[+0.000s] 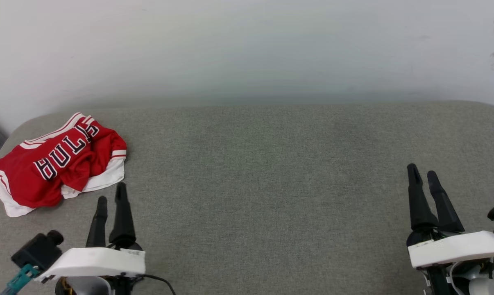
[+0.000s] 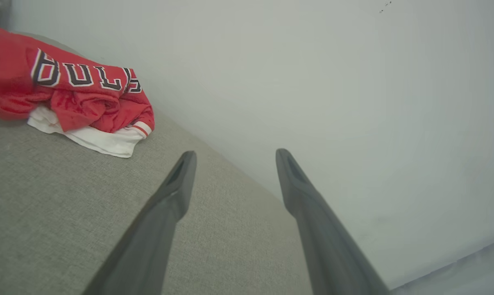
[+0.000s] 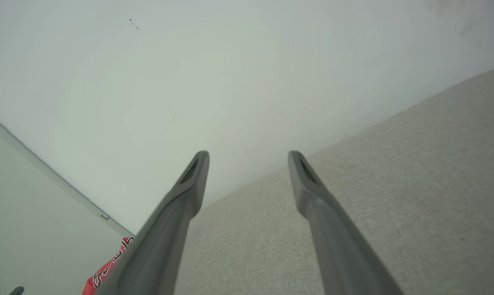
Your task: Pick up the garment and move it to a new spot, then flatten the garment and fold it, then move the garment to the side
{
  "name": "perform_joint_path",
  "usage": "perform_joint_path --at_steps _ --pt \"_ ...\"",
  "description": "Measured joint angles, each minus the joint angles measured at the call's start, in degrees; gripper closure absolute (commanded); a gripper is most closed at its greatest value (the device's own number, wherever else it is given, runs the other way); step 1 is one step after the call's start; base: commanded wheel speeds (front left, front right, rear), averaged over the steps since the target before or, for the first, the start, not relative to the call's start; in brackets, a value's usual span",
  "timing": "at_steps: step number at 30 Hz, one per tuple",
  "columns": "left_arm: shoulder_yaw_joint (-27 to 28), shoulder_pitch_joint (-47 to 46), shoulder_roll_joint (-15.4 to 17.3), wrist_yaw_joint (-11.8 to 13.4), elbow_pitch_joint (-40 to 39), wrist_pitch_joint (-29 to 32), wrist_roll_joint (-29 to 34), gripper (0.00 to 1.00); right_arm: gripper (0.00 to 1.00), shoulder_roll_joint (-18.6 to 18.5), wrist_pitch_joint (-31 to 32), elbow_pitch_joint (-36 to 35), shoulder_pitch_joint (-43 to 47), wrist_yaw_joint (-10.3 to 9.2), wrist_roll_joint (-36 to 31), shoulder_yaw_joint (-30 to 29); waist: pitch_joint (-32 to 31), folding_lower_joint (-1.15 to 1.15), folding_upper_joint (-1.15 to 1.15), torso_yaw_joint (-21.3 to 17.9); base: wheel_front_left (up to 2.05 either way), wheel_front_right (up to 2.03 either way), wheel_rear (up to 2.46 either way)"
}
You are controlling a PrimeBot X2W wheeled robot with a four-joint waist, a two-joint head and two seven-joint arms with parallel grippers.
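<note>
Dark-fingered and empty, the left gripper [image 1: 111,193] hovers over the grey fabric surface [image 1: 271,164]. Its jaws are parted by a moderate gap and nothing lies between them. The right gripper [image 1: 422,171] is in the same condition, parted and empty, well apart on the opposite side of the surface.

The garment [image 1: 58,164] lies crumpled in a heap at the far left corner of the surface. It is just beyond the left gripper's tips and to their left, not touching them. Its red body is bunched over white trim, lettering uppermost. The pick-up step is judged not yet begun.

Probable faults from this state:

1. Slide-off. The heap sits close to the rounded left edge. A contact that pushes rather than pinches could shove it over.
2. Poor pinch. The layers are bunched. Closing on one loose fold may let the rest drag, while closing on several layers would hamper later flattening.
3. Surface snag. Descending too far could press the tips into the soft covering and catch it with the cloth.
4. One-armed lift. With the right gripper so distant, the cloth would likely hang as a bundle.
</note>
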Motion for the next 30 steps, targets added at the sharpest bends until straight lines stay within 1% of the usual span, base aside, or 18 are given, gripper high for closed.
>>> perform_joint_path --at_steps 7,10,14,20,23,30 --pt "-3.5 0.6 0.0 0.8 -1.7 -1.3 8.1 0.0 0.0 0.0 -1.1 -1.4 0.4 0.0 -7.9 2.9 0.1 0.0 0.0 0.1 0.0 0.0 0.0" --pt "-4.7 1.0 0.4 0.1 -2.3 -1.8 11.3 0.0 0.0 0.0 -1.7 -1.8 0.5 0.0 -10.8 3.8 0.1 0.0 0.0 0.1 0.0 0.0 0.0" --pt "-5.3 1.4 0.6 0.9 -3.5 -2.4 14.2 0.0 0.0 0.0 -2.3 -2.7 0.5 0.0 -14.5 4.4 0.3 0.0 0.0 0.1 0.0 0.0 0.0" --pt "-6.4 2.0 1.3 0.9 -3.5 -3.4 18.1 0.0 0.0 0.0 -3.1 -3.1 1.2 0.01 -20.2 5.3 0.3 0.0 0.0 0.2 0.0 0.0 0.0" --pt "-7.7 2.1 2.0 2.0 -3.5 -3.9 21.1 0.0 0.0 0.0 -3.6 -3.0 1.2 0.01 -22.8 4.9 0.3 0.0 0.0 0.2 0.0 0.0 0.0" --pt "-11.1 2.6 3.2 4.6 -3.5 -4.8 25.4 0.0 0.0 0.0 -4.6 -2.7 1.6 0.01 -28.1 4.1 0.3 0.0 0.0 0.3 0.0 0.0 0.0"
